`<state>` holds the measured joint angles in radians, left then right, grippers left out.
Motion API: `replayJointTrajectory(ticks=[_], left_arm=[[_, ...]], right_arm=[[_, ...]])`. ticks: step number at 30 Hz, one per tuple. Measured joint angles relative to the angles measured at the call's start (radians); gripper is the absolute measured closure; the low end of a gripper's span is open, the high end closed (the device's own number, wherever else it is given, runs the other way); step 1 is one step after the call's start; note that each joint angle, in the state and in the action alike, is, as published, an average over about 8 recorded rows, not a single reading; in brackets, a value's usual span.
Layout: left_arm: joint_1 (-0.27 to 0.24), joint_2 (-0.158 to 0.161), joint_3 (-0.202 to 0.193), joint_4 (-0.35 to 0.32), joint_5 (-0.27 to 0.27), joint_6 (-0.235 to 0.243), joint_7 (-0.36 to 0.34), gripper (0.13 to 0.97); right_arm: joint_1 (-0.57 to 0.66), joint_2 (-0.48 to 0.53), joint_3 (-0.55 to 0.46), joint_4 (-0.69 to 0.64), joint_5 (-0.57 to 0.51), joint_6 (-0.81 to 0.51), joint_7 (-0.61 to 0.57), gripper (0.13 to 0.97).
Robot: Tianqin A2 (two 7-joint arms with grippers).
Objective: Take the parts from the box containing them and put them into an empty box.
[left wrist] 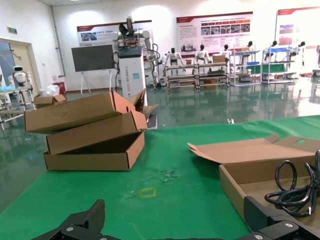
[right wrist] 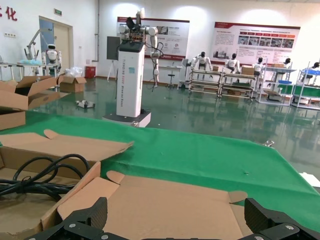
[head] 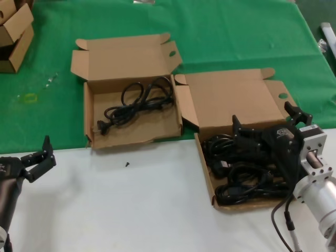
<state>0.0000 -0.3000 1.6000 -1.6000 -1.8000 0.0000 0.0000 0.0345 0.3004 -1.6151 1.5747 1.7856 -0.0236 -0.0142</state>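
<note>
Right tool (head: 265, 137) sits spread over the tangled cords (head: 244, 176) in the lower-right box (head: 207, 173). They look floppy and light, so grab a bunched loop. Left tool (head: 39, 157) idle, spread, lower left.

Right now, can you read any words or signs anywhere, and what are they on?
"化" in red, on the white wall, cut off at the picture's edge in the right wrist view.
Vertical lettering on the white cabinet: too small to read.
Wall posters: too blurred to read.
Green sign over the door: too small to read.
</note>
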Motion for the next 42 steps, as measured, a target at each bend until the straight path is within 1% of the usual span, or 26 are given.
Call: replayJointTrajectory(ticks=[42], left_arm=[[0.000, 0.000, 0.000, 0.000, 0.000, 0.000, 0.000, 0.132]], right_arm=[[0.000, 0.000, 0.000, 0.000, 0.000, 0.000, 0.000, 0.129]])
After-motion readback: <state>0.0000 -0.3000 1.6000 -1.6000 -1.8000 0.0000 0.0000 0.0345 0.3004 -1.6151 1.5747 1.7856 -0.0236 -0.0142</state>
